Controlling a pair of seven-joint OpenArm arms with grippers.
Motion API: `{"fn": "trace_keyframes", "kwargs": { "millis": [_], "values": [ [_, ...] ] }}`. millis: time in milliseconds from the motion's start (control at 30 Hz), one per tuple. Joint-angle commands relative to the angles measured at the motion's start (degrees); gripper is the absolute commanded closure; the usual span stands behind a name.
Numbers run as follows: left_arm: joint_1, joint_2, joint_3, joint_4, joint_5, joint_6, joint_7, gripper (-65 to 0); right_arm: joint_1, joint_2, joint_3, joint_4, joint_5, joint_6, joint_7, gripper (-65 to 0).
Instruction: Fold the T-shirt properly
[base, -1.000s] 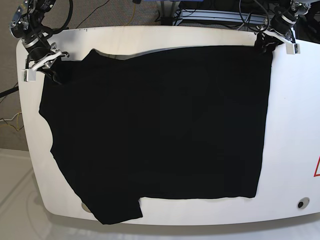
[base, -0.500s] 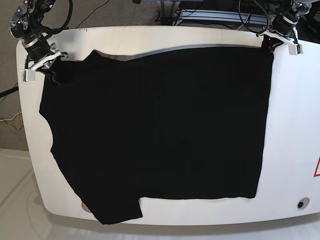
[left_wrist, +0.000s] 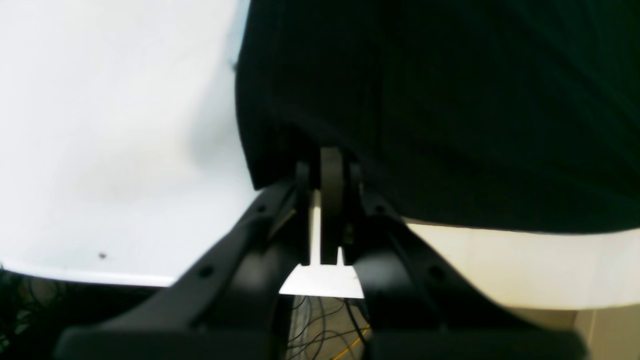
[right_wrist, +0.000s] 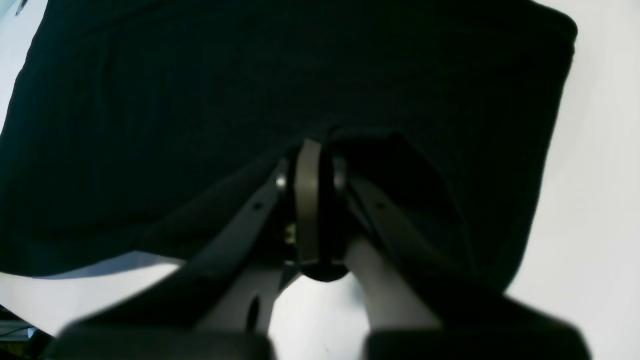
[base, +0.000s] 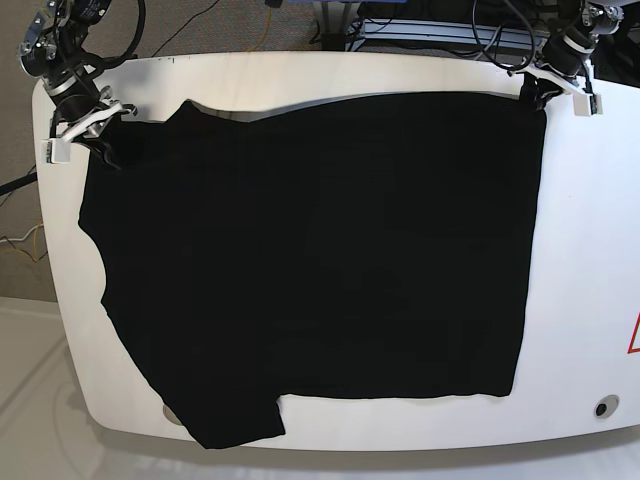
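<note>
Lying flat across the white table (base: 590, 250), the T-shirt (base: 320, 250) looks light and floppy (it should sag once lifted). Left gripper (base: 533, 92) and right gripper (base: 108, 150) each pinch a far corner, good holds.

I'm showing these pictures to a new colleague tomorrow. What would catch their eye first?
First the black T-shirt, spread flat over most of the white table, one sleeve hanging past the near edge. Then the two grippers at its far corners: the left gripper and the right gripper, each shut on the cloth's edge.
</note>
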Motion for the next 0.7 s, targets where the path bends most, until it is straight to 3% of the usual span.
{"fn": "trace_keyframes", "kwargs": {
  "millis": [0,567,667],
  "values": [
    [0.4,-0.9,-0.5,2.0,-0.9,-0.3,-1.0,0.0,0.0,0.9,0.7,0.8,1.3,0.5,1.9,-0.9],
    [-2.4,-1.5,-0.7,2.8,-1.6,0.5,-0.8,0.0,3.5,1.0,-0.2,0.2,1.1,0.5,2.5,-0.9],
    [-3.9,-1.4,-0.6,2.2,-1.0,0.2,-0.9,-9.4,5.4,0.9,-1.4,-2.0,0.8,0.5,2.4,-0.8]
  ]
}}
